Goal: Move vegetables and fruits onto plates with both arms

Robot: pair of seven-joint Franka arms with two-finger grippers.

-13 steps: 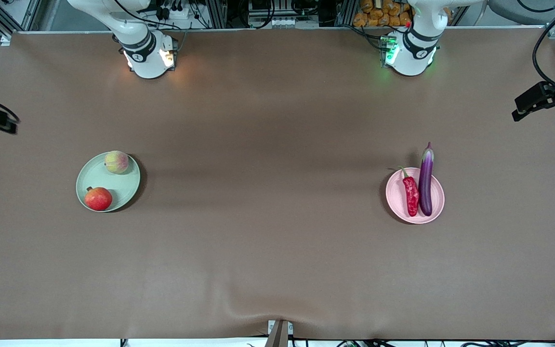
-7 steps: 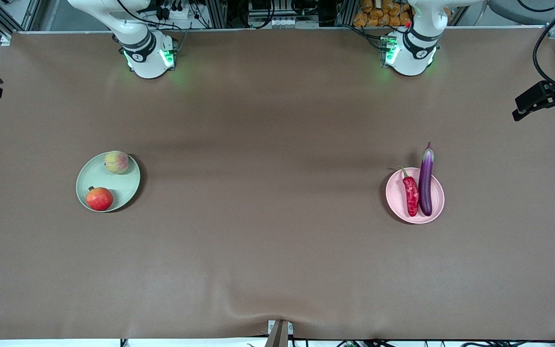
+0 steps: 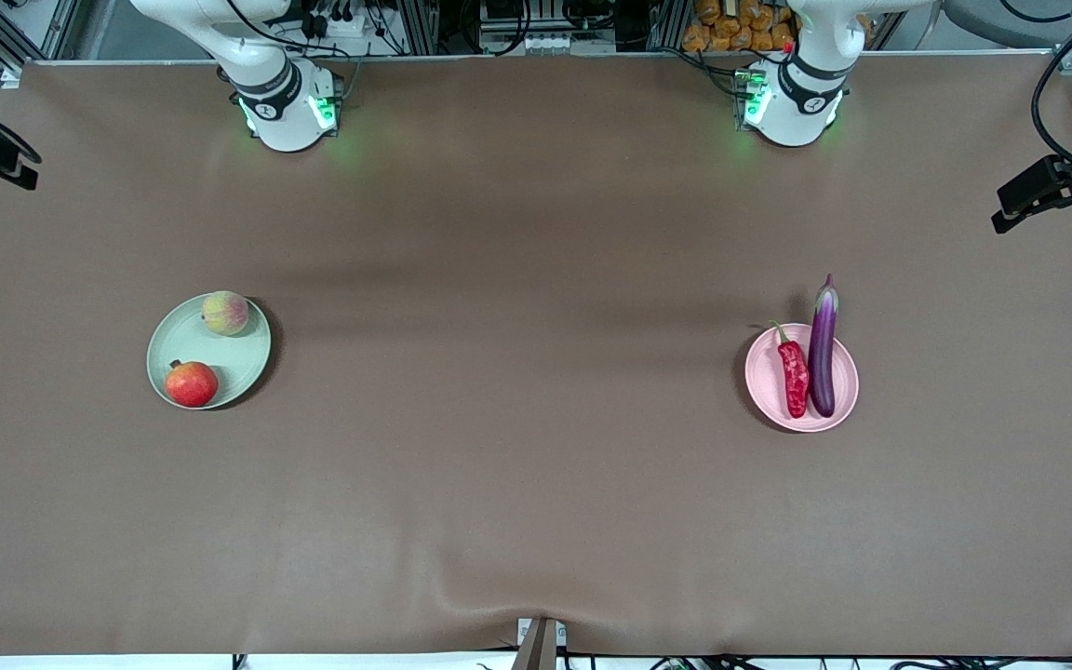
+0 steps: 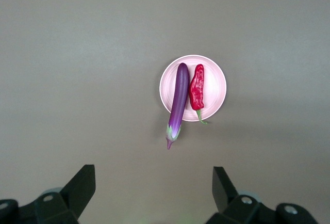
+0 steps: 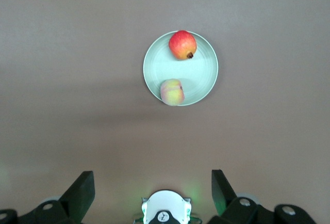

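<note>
Already both fruits sit on the pale green plate (image 3: 252,358) toward the right arm's end of the table: the peach (image 3: 225,313) at the rim farther from the front camera, the pomegranate-like fruit (image 3: 191,384) at the nearer rim, the two apart with bare plate between them. Toward the left arm's end, the pale pink plate (image 3: 845,402) carries both vegetables side by side and touching along part of their length. The red chili pepper (image 3: 793,375) lies wholly over the plate apart from its green stem, while the purple eggplant (image 3: 823,346) rests across it with its pale stem end overhanging the rim onto the brown table (image 3: 517,372).

Each arm is drawn up high above its own plate. The left gripper (image 4: 153,182) hangs over the table by the pink plate, its two fingers (image 4: 82,185) spread wide with nothing between them. The right gripper (image 5: 152,185) hangs likewise over the stretch between its lit base and the green plate, fingers (image 5: 81,189) parted wide and holding nothing.
</note>
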